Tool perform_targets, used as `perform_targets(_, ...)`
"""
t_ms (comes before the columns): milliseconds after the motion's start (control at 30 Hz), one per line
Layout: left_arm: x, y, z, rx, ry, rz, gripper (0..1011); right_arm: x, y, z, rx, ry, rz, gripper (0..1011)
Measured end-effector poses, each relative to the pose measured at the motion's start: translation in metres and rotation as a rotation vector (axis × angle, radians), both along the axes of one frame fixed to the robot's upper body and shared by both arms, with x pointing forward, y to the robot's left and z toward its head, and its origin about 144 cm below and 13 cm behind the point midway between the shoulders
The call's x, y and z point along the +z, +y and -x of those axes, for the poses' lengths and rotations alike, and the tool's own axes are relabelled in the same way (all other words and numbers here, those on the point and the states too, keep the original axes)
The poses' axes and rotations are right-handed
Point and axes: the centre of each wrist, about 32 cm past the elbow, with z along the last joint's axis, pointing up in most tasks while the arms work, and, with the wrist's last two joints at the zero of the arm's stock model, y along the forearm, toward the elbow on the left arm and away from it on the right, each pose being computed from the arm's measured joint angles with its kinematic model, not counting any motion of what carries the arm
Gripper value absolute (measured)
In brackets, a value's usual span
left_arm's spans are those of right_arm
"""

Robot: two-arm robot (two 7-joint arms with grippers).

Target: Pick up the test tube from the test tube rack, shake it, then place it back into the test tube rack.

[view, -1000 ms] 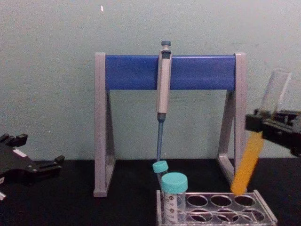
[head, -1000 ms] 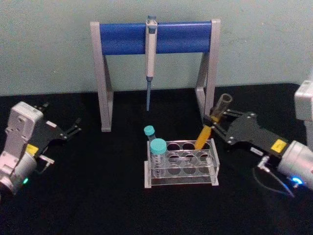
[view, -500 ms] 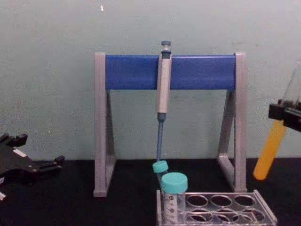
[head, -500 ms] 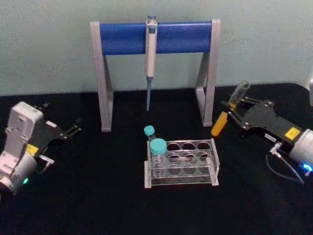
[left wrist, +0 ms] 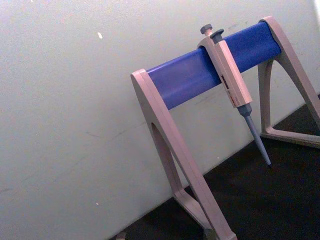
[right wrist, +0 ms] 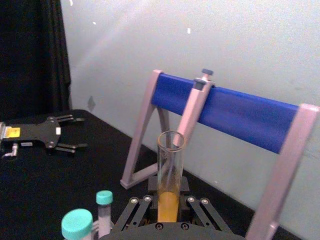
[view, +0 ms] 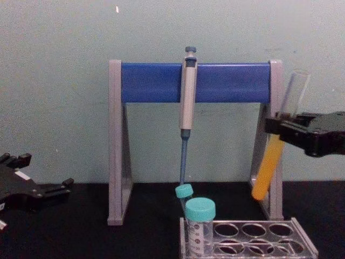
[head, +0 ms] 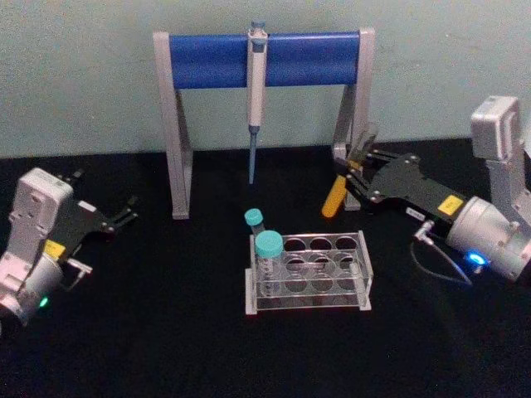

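Observation:
The test tube (view: 268, 166), clear glass with orange-yellow liquid in its lower half, hangs tilted in the air with my right gripper (view: 276, 126) shut on its middle. In the head view the test tube (head: 333, 201) is behind the test tube rack (head: 309, 304) and above the table, close to the stand's right leg. The right wrist view looks along the test tube (right wrist: 168, 172) to its open mouth. The clear test tube rack (view: 253, 244) stands at the table's centre. My left gripper (head: 126, 214) rests open at the far left.
A grey-and-blue pipette stand (head: 264, 70) with a hanging pipette (head: 254, 91) stands at the back; its right leg (view: 275, 162) is right behind the held tube. Two teal-capped tubes (head: 268, 247) (head: 253, 220) occupy the rack's left end.
The right gripper lifted the tube out of the rack's back right hole and swung it right. It has now swung it back left, up beside the stand's right leg. The left arm stayed put.

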Motion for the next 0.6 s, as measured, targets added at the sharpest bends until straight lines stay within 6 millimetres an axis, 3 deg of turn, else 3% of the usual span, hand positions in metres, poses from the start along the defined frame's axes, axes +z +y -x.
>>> perform_targets(267,0.000,0.000,0.000,0.000,0.000,0.000,1001,-0.003,0.016,-0.003,0.046,0.010,0.000,229)
perform_targets(600,0.000,0.000,0.000,0.000,0.000,0.000,1001,-0.003,0.023,0.018,0.091,0.025,-0.012,229)
